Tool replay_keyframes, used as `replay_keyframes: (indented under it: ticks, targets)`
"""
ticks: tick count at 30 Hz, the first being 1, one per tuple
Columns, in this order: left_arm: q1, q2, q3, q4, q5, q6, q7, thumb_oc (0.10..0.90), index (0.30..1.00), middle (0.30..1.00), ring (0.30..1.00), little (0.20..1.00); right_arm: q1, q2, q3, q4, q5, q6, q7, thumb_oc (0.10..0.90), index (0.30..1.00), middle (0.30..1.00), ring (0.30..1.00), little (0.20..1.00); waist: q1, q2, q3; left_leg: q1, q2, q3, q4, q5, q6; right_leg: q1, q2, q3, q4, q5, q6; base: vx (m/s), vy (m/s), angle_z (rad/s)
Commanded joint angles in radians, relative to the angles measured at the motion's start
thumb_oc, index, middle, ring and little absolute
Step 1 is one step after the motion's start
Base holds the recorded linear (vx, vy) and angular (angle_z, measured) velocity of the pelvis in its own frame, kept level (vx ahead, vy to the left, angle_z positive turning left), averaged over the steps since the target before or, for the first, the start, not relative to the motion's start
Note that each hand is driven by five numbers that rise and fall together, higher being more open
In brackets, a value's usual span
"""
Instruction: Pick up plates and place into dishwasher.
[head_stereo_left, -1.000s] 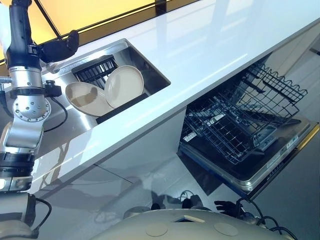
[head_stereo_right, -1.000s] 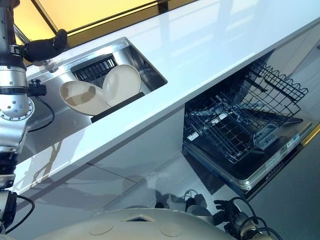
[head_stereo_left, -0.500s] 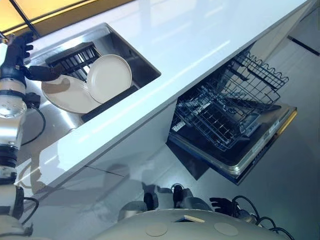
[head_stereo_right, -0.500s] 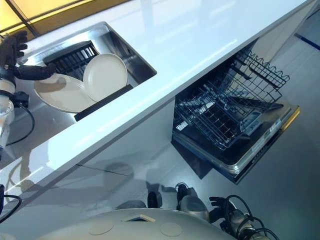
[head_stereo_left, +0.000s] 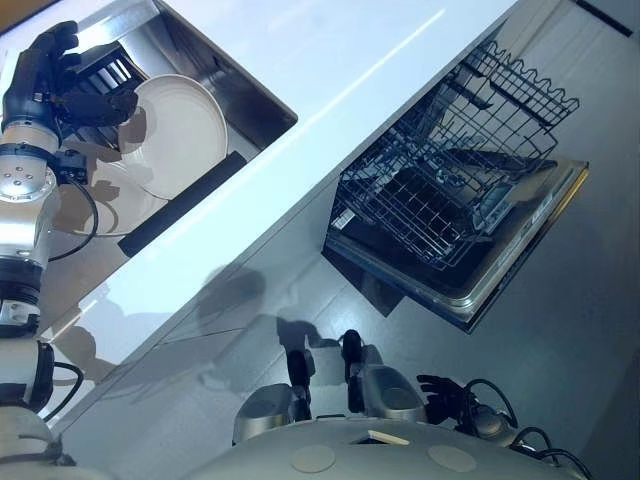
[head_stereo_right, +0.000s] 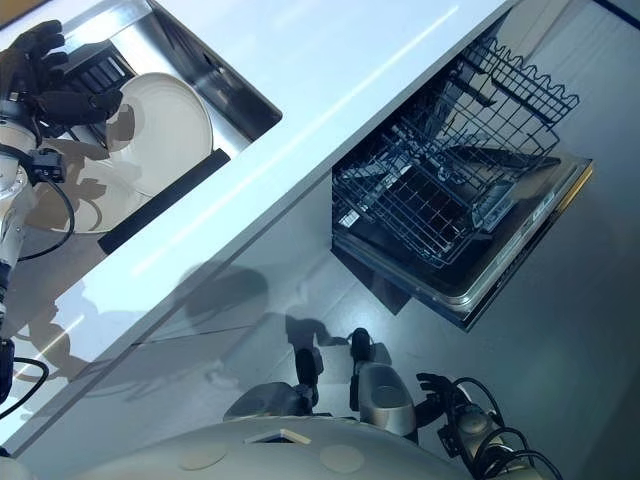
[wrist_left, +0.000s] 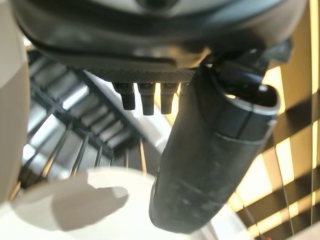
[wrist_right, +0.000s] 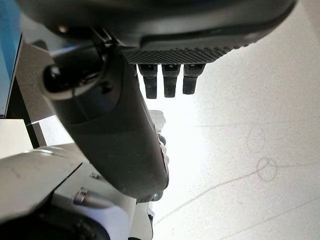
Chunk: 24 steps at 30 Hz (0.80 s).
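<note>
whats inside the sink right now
Two cream plates: an upright plate leaning over a flatter plate whose near part it covers. Behind them stands a dark rack, partly hidden by the left hand, which hovers open above the plates. The sink floor is mostly covered.

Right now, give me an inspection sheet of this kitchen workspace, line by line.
Surface: glossy white countertop with a steel sink set in.
Job's things: two cream plates in the sink, the upper plate leaning over the lower plate; dishwasher door down, lower rack pulled out, holding no plates.
Clutter: dark drying rack in the sink.
Hands: left hand open above the upper plate's rim; right hand open, hanging over the floor.
Cables: black ones along the robot's arms.
Surroundings: grey floor.
</note>
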Motion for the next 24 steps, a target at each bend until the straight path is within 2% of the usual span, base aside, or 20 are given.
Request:
replay_keyframes:
  ticks: [1,3,5,8,20,22,23,24]
  targets:
    - [-0.187,0.025,0.008,-0.033,-0.052,-0.063,-0.072,0.800,0.900,0.900,0.900,0.900,0.018,-0.064,-0.031,0.016,0.034,-0.013,-0.007,0.800,0.900,0.900,0.900,0.900,-0.005,0.051,-0.058,-0.117,-0.038,0.015,0.138,-0.090,0.026,-0.096,-0.044,0.021,0.197,-0.099,0.144,0.04,0.023,-0.04]
    - [-0.195,0.023,-0.014,-0.036,-0.067,-0.012,-0.163,0.800,0.900,0.900,0.900,0.900,0.017,-0.069,-0.041,0.017,0.025,-0.018,-0.003,0.800,0.900,0.900,0.900,0.900,-0.008,0.056,-0.057,-0.117,-0.040,0.017,0.141,-0.090,0.027,-0.100,-0.046,0.020,0.205,-0.097,0.145,0.04,0.028,-0.05]
    - [-0.198,0.021,-0.024,-0.037,-0.054,0.012,-0.207,0.800,0.900,0.900,0.900,0.900,0.017,-0.072,-0.044,0.014,0.028,-0.017,-0.001,0.800,0.900,0.900,0.900,0.900,-0.009,0.058,-0.057,-0.118,-0.042,0.017,0.143,-0.090,0.026,-0.101,-0.047,0.020,0.205,-0.098,0.144,0.00,0.000,0.00]
    - [-0.203,0.030,-0.056,-0.015,-0.064,0.069,-0.342,0.800,0.900,0.900,0.900,0.900,0.009,-0.081,-0.050,0.014,0.020,-0.017,0.008,0.800,0.900,0.900,0.900,0.900,-0.009,0.067,-0.055,-0.117,-0.045,0.017,0.144,-0.088,0.025,-0.100,-0.050,0.014,0.209,-0.100,0.140,0.00,0.000,0.00]
    - [-0.176,0.068,-0.110,0.000,-0.139,0.113,-0.610,0.800,0.900,0.900,0.900,0.900,0.005,-0.086,-0.077,0.028,0.049,0.007,0.014,0.800,0.900,0.900,0.900,0.900,-0.003,0.087,-0.062,-0.104,-0.048,0.016,0.137,-0.083,0.014,-0.085,-0.054,-0.010,0.200,-0.116,0.132,0.00,-0.002,0.01]
    - [-0.174,0.066,-0.109,-0.014,-0.171,0.101,-0.626,0.454,0.604,0.604,0.604,0.554,0.003,-0.086,-0.081,0.031,0.050,0.006,0.016,0.800,0.900,0.900,0.900,0.900,-0.002,0.088,-0.065,-0.103,-0.049,0.015,0.137,-0.083,0.013,-0.082,-0.055,-0.012,0.197,-0.118,0.130,-0.02,-0.019,0.05]
    - [-0.173,0.063,-0.109,-0.025,-0.191,0.102,-0.623,0.215,0.399,0.399,0.399,0.315,0.003,-0.086,-0.082,0.033,0.048,0.002,0.015,0.800,0.900,0.900,0.900,0.900,-0.002,0.088,-0.066,-0.102,-0.050,0.015,0.137,-0.083,0.012,-0.081,-0.055,-0.014,0.196,-0.120,0.130,-0.02,-0.016,0.06]
    - [-0.169,0.059,-0.105,-0.036,-0.202,0.099,-0.622,0.100,0.300,0.300,0.300,0.200,0.002,-0.086,-0.083,0.034,0.048,-0.001,0.013,0.800,0.900,0.900,0.900,0.900,-0.001,0.089,-0.068,-0.100,-0.050,0.015,0.136,-0.084,0.012,-0.078,-0.055,-0.016,0.194,-0.124,0.129,-0.02,-0.015,0.08]
